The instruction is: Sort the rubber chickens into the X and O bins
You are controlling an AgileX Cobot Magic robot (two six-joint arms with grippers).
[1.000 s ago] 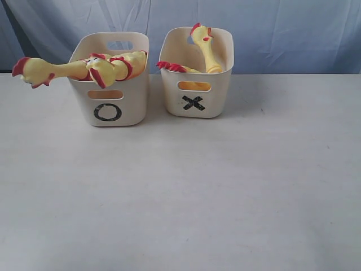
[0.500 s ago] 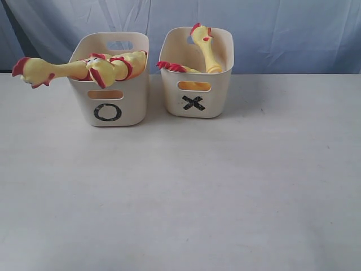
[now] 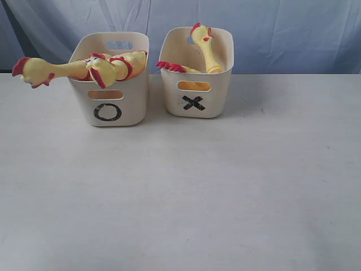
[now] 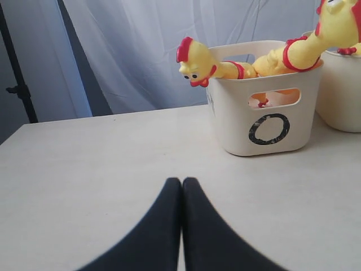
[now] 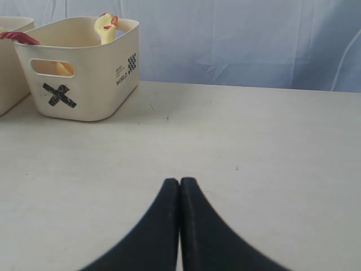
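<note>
The O bin [image 3: 113, 93] [image 4: 271, 113] stands at the back left of the table and holds two long yellow chickens. One chicken [image 3: 45, 70] [image 4: 198, 59] sticks its head out over the bin's left rim; the other [image 3: 121, 65] lies across the top. To its right, the X bin [image 3: 196, 79] [image 5: 84, 68] holds a chicken [image 3: 204, 46] [image 5: 105, 26] standing neck up, with red feet of another [image 3: 169, 66] over the rim. My left gripper [image 4: 181, 182] and right gripper [image 5: 179, 182] are both shut and empty, well short of the bins. Neither shows in the exterior view.
A pale table [image 3: 186, 186] stretches in front of the bins. A blue-grey cloth backdrop [image 3: 282, 34] hangs behind. A dark stand [image 4: 17, 84] is off the table's left edge.
</note>
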